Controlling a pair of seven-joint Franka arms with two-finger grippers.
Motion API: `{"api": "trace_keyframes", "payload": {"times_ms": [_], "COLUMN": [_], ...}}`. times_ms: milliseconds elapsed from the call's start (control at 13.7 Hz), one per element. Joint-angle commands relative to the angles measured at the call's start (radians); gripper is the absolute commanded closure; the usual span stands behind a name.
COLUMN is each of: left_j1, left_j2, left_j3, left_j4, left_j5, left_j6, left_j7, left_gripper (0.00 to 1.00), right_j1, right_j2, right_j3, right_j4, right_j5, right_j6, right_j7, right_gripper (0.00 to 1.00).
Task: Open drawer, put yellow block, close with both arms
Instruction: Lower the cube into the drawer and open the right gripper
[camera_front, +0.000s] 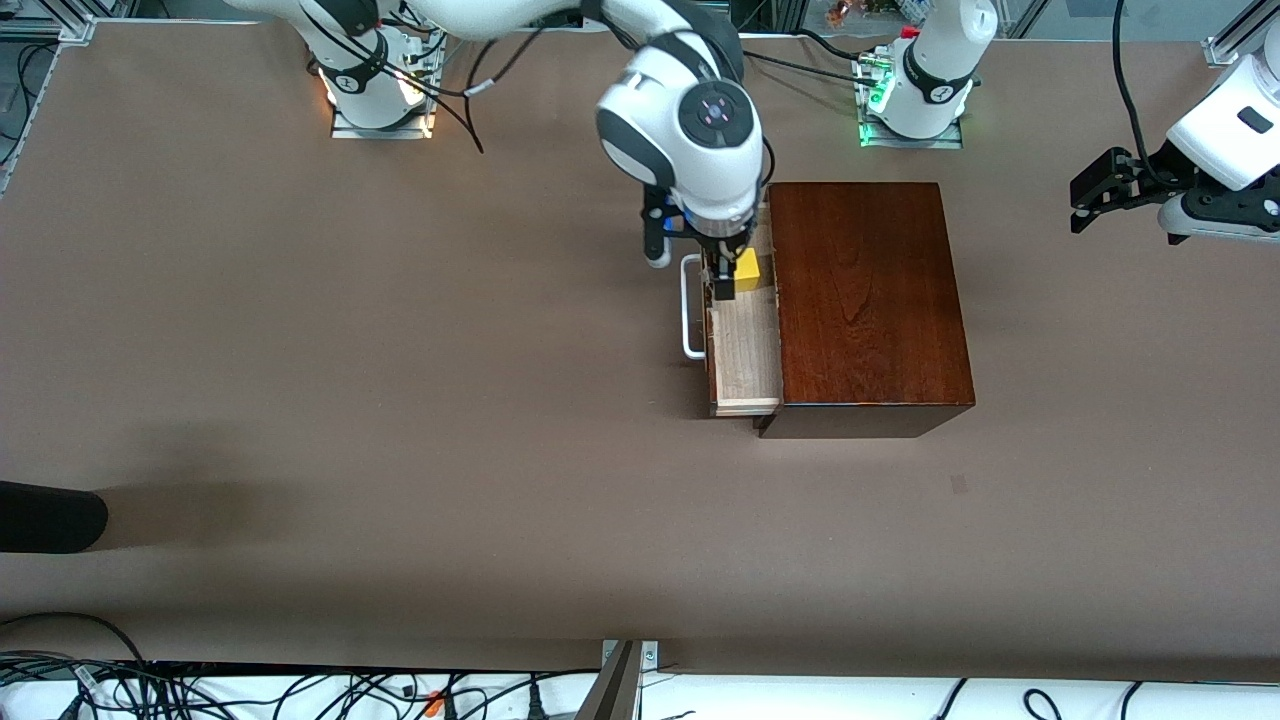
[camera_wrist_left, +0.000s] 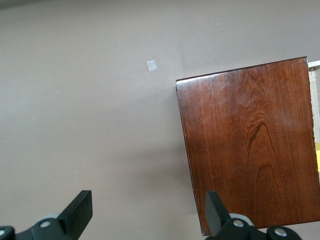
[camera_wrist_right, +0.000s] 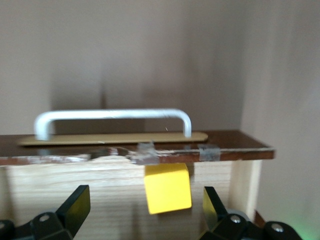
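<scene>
Right wrist view shows the yellow block (camera_wrist_right: 167, 187) lying in the open drawer (camera_wrist_right: 125, 192), just inside its front, between the spread fingers of the right gripper (camera_wrist_right: 145, 210), which grips nothing. Placing looks done; next, the gripper should lift clear so both arms can push the drawer shut. Left gripper (camera_wrist_left: 147, 212) waits open above the table beside the box (camera_front: 868, 300). No writing is legible.

right hand (camera_front: 727, 272) lowered, fingers spread, left hand (camera_front: 1098, 192) waiting, open

Even overhead light, soft shadows (handle (camera_wrist_right: 112, 120) blurred)
</scene>
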Motion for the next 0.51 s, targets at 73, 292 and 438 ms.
{"api": "trace_keyframes", "payload": {"times_ms": [73,292,438], "left_j1": [-0.007,-0.006,-0.006], "left_j2": [0.016,0.015,0.015], "left_j3": [0.001,0.001,0.001], "left_j4": [0.03,0.03,0.029], "left_j5": [-0.026,-0.026,-0.025], "left_j6": [-0.018,-0.048,-0.05], "left_j7": [0.013,0.012,0.012], "left_gripper": [0.0,0.0,0.0], "right_j1": [-0.125,-0.263,-0.367], "right_j2": [-0.127,-0.216,-0.293], "right_j3": [0.0,-0.005,-0.005], "right_j4": [-0.027,-0.069,-0.122], "right_j5": [0.041,0.073,0.081], "right_j6": [-0.161,-0.307,-0.373], "right_j7": [-0.289,-0.648,-0.909], "right_gripper": [0.0,0.0,0.0]}}
